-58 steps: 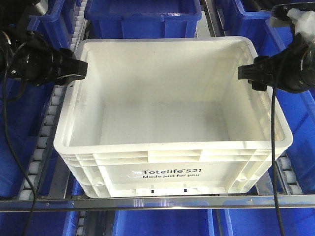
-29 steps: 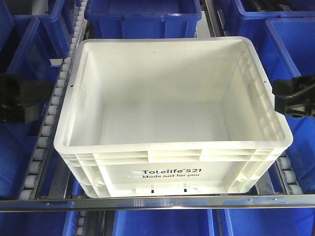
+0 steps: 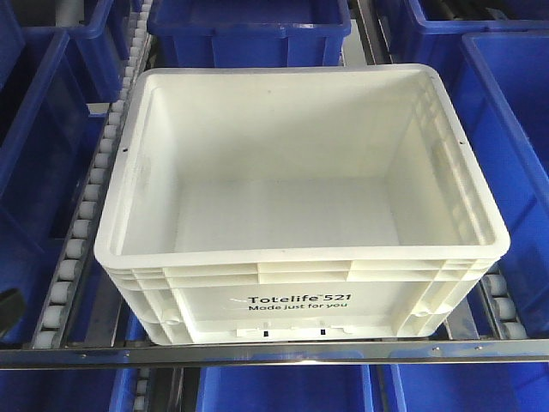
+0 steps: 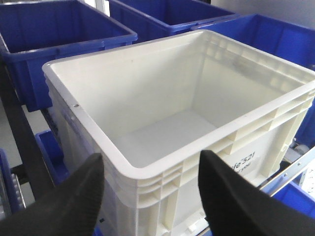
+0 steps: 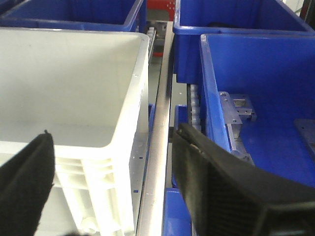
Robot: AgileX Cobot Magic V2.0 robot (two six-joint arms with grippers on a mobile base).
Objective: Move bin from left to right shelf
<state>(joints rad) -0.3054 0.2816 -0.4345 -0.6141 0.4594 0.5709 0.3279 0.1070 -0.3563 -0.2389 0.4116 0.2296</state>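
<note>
The bin (image 3: 300, 215) is a large white tote with "Totelife 521" printed on its front. It stands empty on the roller shelf in the middle of the front view. Only a bit of my left gripper shows in that view, at the lower left edge. In the left wrist view my left gripper (image 4: 150, 155) is open, its black fingers (image 4: 74, 196) set either side of the bin's (image 4: 167, 132) near corner and clear of it. In the right wrist view my right gripper (image 5: 113, 132) is open beside the bin's (image 5: 74, 88) right wall, holding nothing.
Blue bins stand behind (image 3: 249, 34), to the right (image 3: 515, 129) and to the left (image 3: 43, 146) of the white one. Roller tracks (image 3: 81, 232) run along both sides. A metal rail (image 3: 274, 352) crosses the shelf front. The right blue bin (image 5: 266, 73) holds a metal bracket (image 5: 236, 110).
Both grippers were at the bin's left and right rims a second ago. They have drawn back outward and all but left the front view. The bin has not moved.
</note>
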